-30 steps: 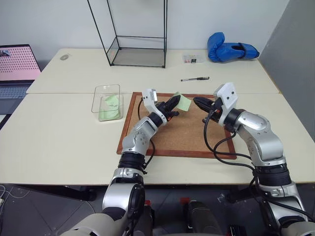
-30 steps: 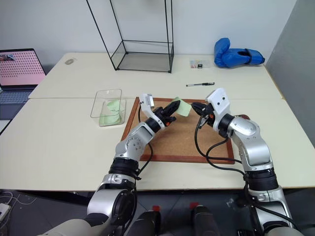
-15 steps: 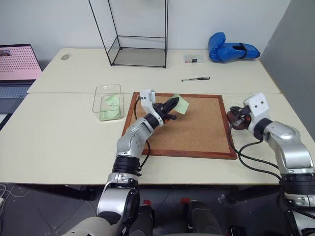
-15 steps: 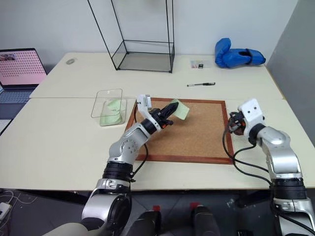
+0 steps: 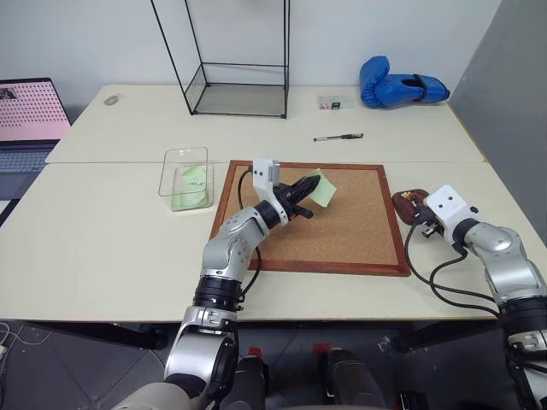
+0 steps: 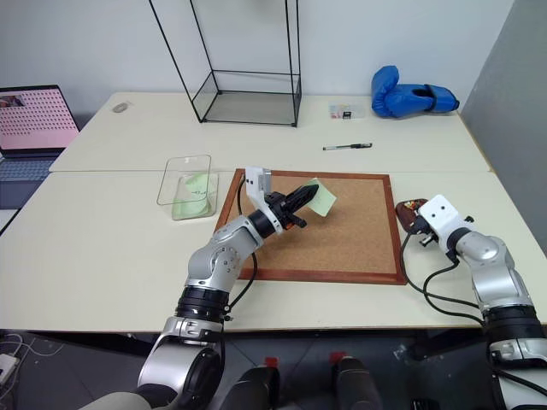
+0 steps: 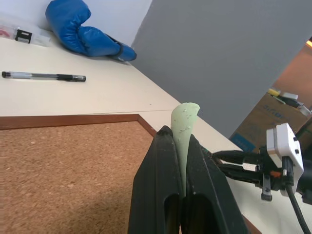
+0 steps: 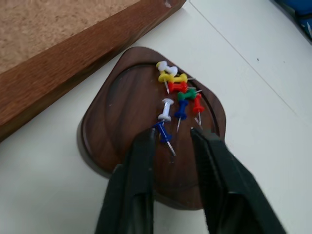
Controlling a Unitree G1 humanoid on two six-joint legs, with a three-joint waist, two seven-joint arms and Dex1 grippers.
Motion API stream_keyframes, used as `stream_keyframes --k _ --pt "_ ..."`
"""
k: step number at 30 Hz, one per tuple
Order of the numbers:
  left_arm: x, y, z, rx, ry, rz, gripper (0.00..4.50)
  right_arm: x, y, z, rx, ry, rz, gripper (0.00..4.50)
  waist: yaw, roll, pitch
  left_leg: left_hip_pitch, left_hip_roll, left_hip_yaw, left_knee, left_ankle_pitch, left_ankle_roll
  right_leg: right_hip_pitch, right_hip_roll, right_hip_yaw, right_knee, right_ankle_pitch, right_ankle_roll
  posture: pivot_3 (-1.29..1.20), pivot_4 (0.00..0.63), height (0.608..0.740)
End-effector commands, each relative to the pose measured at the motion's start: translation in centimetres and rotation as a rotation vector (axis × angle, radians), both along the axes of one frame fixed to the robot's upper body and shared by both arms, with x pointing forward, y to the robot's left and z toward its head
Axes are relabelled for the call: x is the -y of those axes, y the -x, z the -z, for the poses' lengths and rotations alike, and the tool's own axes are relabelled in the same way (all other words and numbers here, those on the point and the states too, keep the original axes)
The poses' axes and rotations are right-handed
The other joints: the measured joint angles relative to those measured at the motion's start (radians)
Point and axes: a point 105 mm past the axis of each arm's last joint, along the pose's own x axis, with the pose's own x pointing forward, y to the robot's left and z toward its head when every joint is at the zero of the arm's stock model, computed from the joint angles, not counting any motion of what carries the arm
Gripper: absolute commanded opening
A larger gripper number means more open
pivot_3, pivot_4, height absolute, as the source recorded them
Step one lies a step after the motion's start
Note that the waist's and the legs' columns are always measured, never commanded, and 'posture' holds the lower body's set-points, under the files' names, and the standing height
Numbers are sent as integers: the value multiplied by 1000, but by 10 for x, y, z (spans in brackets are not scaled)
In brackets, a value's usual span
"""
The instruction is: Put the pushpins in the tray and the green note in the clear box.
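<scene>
My left gripper [image 5: 309, 188] is shut on the pale green note [image 5: 323, 189], holding it up over the cork board; in the left wrist view the note [image 7: 184, 122] sticks up between the black fingers. My right gripper [image 8: 173, 134] stands open just above the dark brown tray [image 8: 117, 122], which sits right of the board [image 5: 410, 201]. A dark blue pushpin [image 8: 163, 131] lies in the tray between the fingertips, and another blue one [image 8: 181, 109] lies beside several colourful pins. The clear box [image 5: 186, 175] sits left of the board with a green slip inside.
The wood-framed cork board [image 5: 342, 231] lies at the table's centre. A tall black wire-framed glass case [image 5: 239, 85], a pen [image 5: 338, 137], a small packet [image 5: 335, 102] and a blue boxing glove [image 5: 402, 89] sit at the back. A laptop [image 5: 30, 120] is far left.
My right arm swung right from over the cork board and came down to the tray, where its fingers opened. The left gripper kept the note and rolled slightly.
</scene>
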Motion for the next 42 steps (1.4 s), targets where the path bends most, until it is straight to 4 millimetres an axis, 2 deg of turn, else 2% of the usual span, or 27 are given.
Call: stream_keyframes --k 1,6,9,12,18,23,26,31,34,42 --pt "1 1 -15 59 4 8 0 -1 -6 -15 44 3 -10 2264 0 0 0 0 0 0 0 0 0 0 0 0 0 0 0 0 150 740" --pt "0 0 -16 62 3 6 0 -1 -8 -22 56 -4 -7 3262 0 0 0 0 0 0 0 0 0 0 0 0 0 0 0 0 150 740" --pt "-2 -1 -22 88 -8 -4 0 1 -8 -45 112 -32 -6 3873 0 0 0 0 0 0 0 0 0 0 0 0 0 0 0 0 150 740" --pt "-11 -6 -34 137 -47 -39 0 -7 -3 -60 130 -72 -58 4456 -1 0 0 0 0 0 0 0 0 0 0 0 0 0 0 0 150 740" --pt "-45 -13 -56 215 -183 -159 0 -63 20 -83 136 -241 -367 4456 -4 0 0 0 1 0 0 0 0 0 0 0 0 0 0 0 150 740" --pt "-111 -22 -58 252 -427 -404 0 -129 37 -101 138 -405 -626 4456 -9 -1 1 1 1 -1 0 0 0 0 1 -1 1 0 0 0 150 740" --pt "-143 -25 -60 220 -444 -512 0 -155 44 -103 76 -438 -733 4456 -8 0 1 1 1 -1 0 0 0 0 0 -1 1 0 0 0 150 740" --pt "-185 -31 -61 211 -549 -674 0 -177 44 -101 2 -417 -830 4456 4 -1 1 0 1 -3 0 0 0 0 0 -2 0 0 0 0 150 740" --pt "-202 -35 -58 214 -630 -758 0 -185 43 -99 -7 -411 -850 4456 5 -1 1 -1 0 -3 0 0 0 0 0 -2 -1 0 0 0 150 740" --pt "-220 -46 -44 206 -730 -878 0 -197 47 -95 -17 -419 -875 4456 4 -1 1 -1 0 -3 0 0 0 -1 -1 -2 0 0 0 0 150 740"
